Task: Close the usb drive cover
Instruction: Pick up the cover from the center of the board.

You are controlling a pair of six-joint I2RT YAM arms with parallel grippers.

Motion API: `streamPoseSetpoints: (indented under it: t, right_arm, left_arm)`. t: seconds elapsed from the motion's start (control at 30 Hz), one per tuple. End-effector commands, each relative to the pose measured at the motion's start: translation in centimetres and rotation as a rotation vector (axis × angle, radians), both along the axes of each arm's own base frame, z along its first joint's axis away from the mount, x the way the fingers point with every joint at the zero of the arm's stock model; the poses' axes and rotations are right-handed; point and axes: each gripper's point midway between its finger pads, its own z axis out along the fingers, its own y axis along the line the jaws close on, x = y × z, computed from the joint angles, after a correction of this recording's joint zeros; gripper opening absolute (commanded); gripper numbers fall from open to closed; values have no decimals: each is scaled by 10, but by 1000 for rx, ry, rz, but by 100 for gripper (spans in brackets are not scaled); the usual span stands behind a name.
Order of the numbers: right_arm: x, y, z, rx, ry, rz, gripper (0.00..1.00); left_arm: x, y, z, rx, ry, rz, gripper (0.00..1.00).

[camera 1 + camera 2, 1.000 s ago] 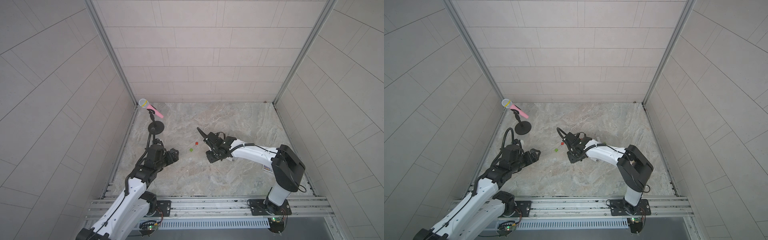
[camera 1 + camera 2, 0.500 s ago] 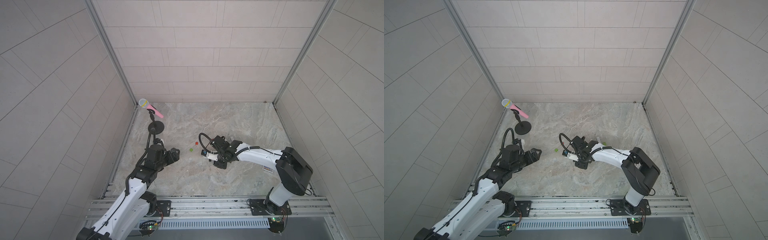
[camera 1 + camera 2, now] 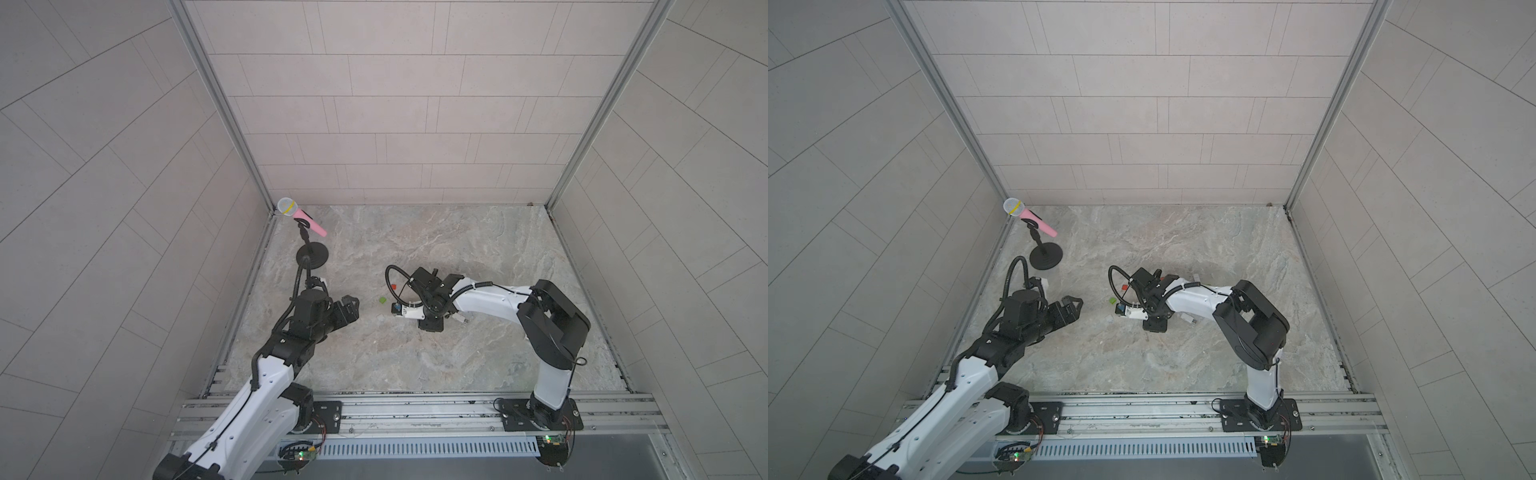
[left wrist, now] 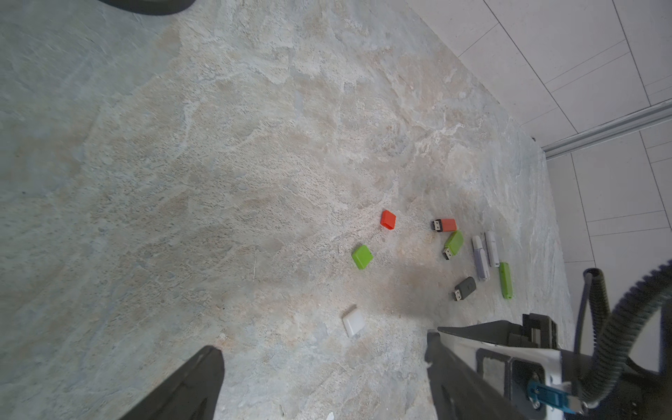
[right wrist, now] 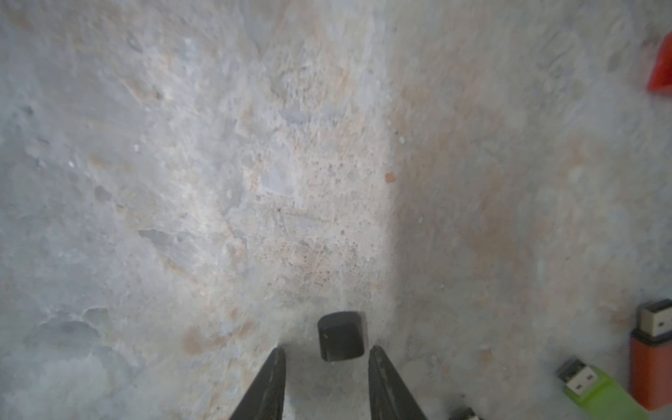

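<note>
Black cover lies on the counter at the tips of the right fingers, centred on their gap (apart, not touching it); left fingers spread wide.

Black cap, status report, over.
Right gripper open, tips flanking black cap, not clamped. Left gripper open, empty. Cap lies on table; green drive, orange drive off to the side.

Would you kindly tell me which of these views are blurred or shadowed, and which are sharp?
Right wrist view: soft throughout, black cap fuzzy-edged, a broad shadow beside it. Left wrist view: sharp, orange cap crisp. Both top views: sharp, but perspective slants the wall lines.
</note>
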Motion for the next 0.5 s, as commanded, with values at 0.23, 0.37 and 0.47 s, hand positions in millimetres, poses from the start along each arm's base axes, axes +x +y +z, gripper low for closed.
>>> streamPoseSetpoints:
  t: [0.23, 0.37, 0.47]
  right_arm:
    - [-8, -9, -12, -65, 85, 36, 37]
    - [-15, -11, -16, -75, 123, 63, 32]
    - [-15, -13, -19, -87, 128, 60, 30]
  left_arm:
    - [0, 5, -5, 19, -5, 12, 95]
    - [0, 5, -5, 19, -7, 12, 95]
    - [-1, 5, -6, 17, -5, 10, 95]
